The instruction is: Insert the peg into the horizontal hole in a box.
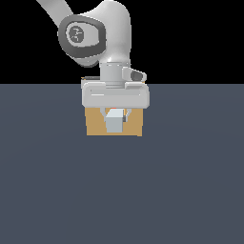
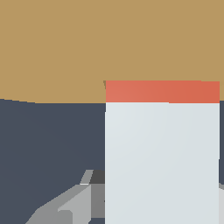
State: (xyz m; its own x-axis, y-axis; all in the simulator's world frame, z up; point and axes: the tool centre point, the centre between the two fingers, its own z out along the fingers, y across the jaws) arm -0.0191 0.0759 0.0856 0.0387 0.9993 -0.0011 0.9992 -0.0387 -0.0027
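Exterior view shows the slate-grey bench point(image 1: 47, 190) running wide under everything, and on it the tan box point(image 1: 95, 125) standing just behind the arm's white hand, which hides much of the box's face. In front of that face hangs the end effector point(image 1: 115, 114), its fingers closed narrow on the white part of the peg point(image 1: 114, 121), whose pale square end faces the camera while the bar runs away toward the box. The wrist view looks along the peg point(image 2: 162, 162) and shows its red-orange end reaching the box point(image 2: 65, 48), with only a short band of red still in sight (so the tip seems to have entered, or at least met, the face). The horizontal hole itself cannot be seen in either view, since the peg and the hand cover it. The main risk, as I judge it, is jamming: the hole is said to be only slightly wider than the peg, so a small tilt or twist of the bar in the grip could wedge a corner against the hole's edge. Pushing on against such a wedge could slide the peg back through the fingers, or shove the whole box along the bench. A lesser risk is releasing too soon, which could let the free white end droop.
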